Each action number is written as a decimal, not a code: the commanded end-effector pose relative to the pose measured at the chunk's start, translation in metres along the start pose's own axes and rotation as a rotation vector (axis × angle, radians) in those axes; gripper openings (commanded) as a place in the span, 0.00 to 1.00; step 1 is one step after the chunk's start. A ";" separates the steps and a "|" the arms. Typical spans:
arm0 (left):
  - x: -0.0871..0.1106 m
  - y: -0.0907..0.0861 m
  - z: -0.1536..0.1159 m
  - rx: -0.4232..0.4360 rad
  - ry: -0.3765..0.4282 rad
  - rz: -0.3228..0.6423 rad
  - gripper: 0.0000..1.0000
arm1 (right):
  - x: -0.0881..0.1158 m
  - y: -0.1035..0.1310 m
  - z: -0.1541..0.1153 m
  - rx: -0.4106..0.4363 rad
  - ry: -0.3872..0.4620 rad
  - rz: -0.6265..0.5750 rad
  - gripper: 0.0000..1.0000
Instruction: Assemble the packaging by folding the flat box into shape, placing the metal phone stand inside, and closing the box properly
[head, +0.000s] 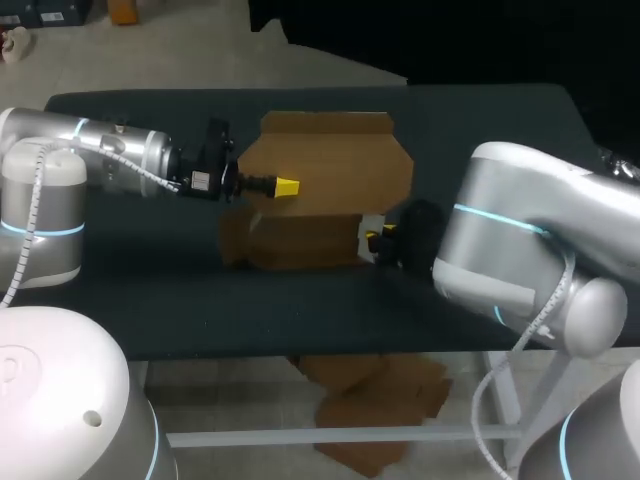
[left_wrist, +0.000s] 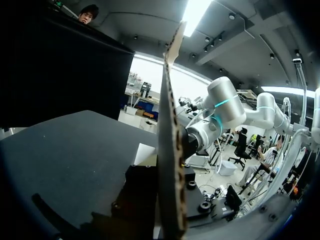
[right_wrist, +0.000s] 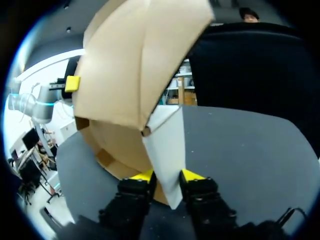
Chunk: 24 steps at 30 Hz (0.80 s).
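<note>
Box half-folded, right end effector closing on its flap, left end effector unclear

The head view comes to me dim: the dark table swallows the light, and only the cardboard box and the white shells of my arms stand out. In the left wrist view a ceiling light strip glares overhead, leaving the box's near edge in shadow. The right wrist view shows its raised flap lit pale.

Brown cardboard box — partly folded, top flap raised
</note>
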<state>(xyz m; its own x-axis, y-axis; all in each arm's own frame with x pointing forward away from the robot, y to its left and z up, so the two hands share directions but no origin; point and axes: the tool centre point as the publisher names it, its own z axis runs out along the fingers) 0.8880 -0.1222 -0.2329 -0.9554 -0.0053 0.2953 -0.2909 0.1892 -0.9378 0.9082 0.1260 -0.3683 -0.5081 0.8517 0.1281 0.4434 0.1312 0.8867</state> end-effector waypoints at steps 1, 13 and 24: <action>0.000 0.002 0.001 -0.002 0.003 -0.001 0.00 | 0.006 0.008 0.007 0.050 -0.699 0.003 0.32; 0.000 0.002 0.001 -0.002 0.003 -0.001 0.00 | 0.002 0.007 0.007 0.094 -0.743 0.014 0.00; 0.000 0.002 0.001 -0.002 0.003 -0.001 0.00 | -0.002 0.005 -0.002 0.113 -0.751 -0.018 0.00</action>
<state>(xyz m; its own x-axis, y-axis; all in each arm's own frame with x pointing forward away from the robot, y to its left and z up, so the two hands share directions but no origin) 0.8877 -0.1215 -0.2325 -0.9554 -0.0052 0.2954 -0.2910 0.1890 -0.9379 0.9117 0.1172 -0.3662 -0.3377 0.9408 0.0308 0.5331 0.1642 0.8300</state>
